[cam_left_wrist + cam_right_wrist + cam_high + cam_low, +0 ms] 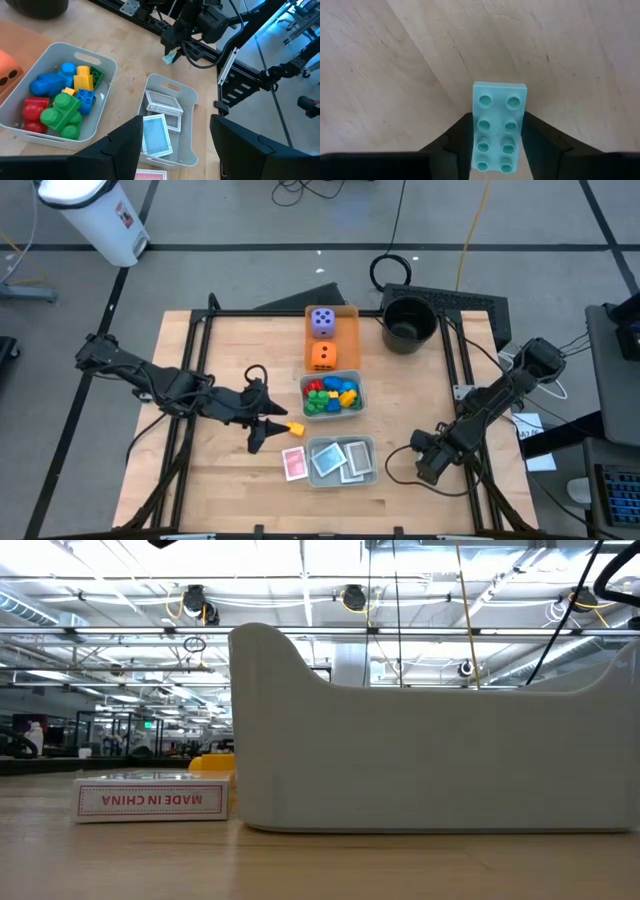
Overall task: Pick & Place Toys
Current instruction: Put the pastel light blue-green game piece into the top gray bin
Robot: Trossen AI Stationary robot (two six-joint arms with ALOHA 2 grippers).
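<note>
At the high view's lower right, the right gripper [496, 150] is clamped around a pale teal studded plastic brick [497, 127] lying on the wooden table [200, 480]. This looks like the pick step; next comes lifting it toward the grey rectangular tray of bricks [305, 385] at centre. The left gripper [268, 428] waits left of centre, fingers apart, beside a small yellow plastic brick [296, 429].

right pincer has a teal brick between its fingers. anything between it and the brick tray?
The small teal studded plastic brick sits between the right pincer fingers. The grey rectangular tray of bricks lies up-table; the grey card tray sits beside that route, not clearly across it.
</note>
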